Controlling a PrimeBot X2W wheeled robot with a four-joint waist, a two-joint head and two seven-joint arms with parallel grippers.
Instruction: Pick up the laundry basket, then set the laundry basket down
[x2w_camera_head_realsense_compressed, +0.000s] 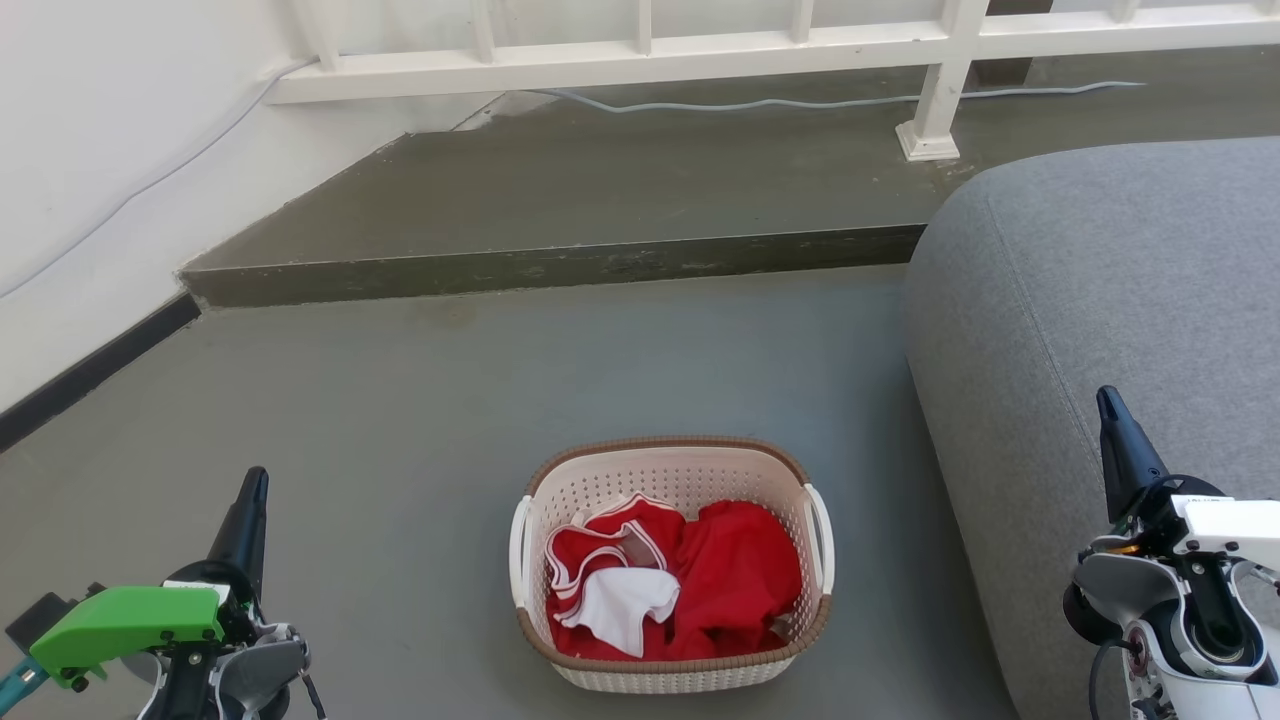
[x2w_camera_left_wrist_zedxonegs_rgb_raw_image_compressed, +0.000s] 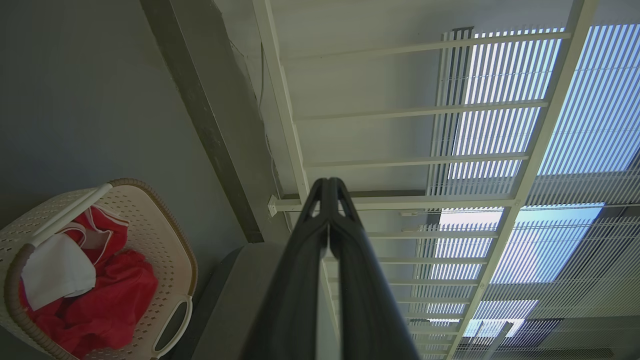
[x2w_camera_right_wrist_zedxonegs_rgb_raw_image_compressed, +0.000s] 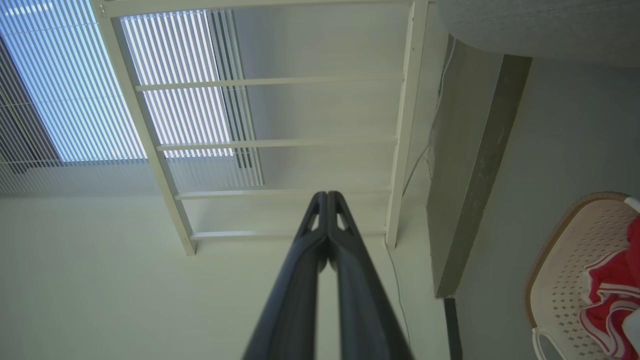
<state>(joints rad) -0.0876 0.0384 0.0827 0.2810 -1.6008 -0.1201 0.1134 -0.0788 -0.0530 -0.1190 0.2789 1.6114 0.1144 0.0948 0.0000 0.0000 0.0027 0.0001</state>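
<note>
Head view: the laundry basket (x2w_camera_head_realsense_compressed: 668, 442) stands upright on the smooth grey floor (x2w_camera_head_realsense_compressed: 400, 420), low in the middle of the picture, just left of a sofa (x2w_camera_head_realsense_compressed: 1100, 300) with a rounded edge and grey woven fabric. The basket is a rounded rectangle of cream plastic pierced with rows of small holes. It has a brown braided-look rim and a slim white loop handle (x2w_camera_head_realsense_compressed: 519, 550) on each short side. Inside lies a crumpled red garment (x2w_camera_head_realsense_compressed: 735, 575) with white trim, and a soft white cloth (x2w_camera_head_realsense_compressed: 625, 605) rests on top of it.

The left end effector (x2w_camera_head_realsense_compressed: 256, 485) points up at the lower left, well apart from the basket. The right end effector (x2w_camera_head_realsense_compressed: 1110, 410) rises at the lower right in front of the sofa. Each is a long, dark, tapering wedge.

In the left wrist view the left end effector (x2w_camera_left_wrist_zedxonegs_rgb_raw_image_compressed: 328, 184) has its two matte black fingers pressed together at the tips, pinching nothing, and the basket (x2w_camera_left_wrist_zedxonegs_rgb_raw_image_compressed: 170, 235) lies off to the side. The right wrist view shows the right end effector (x2w_camera_right_wrist_zedxonegs_rgb_raw_image_compressed: 327, 196) pressed together in the same way and empty.

Beyond the basket, a dark concrete step (x2w_camera_head_realsense_compressed: 560, 265) runs across the floor beneath a white painted railing (x2w_camera_head_realsense_compressed: 640, 55).
</note>
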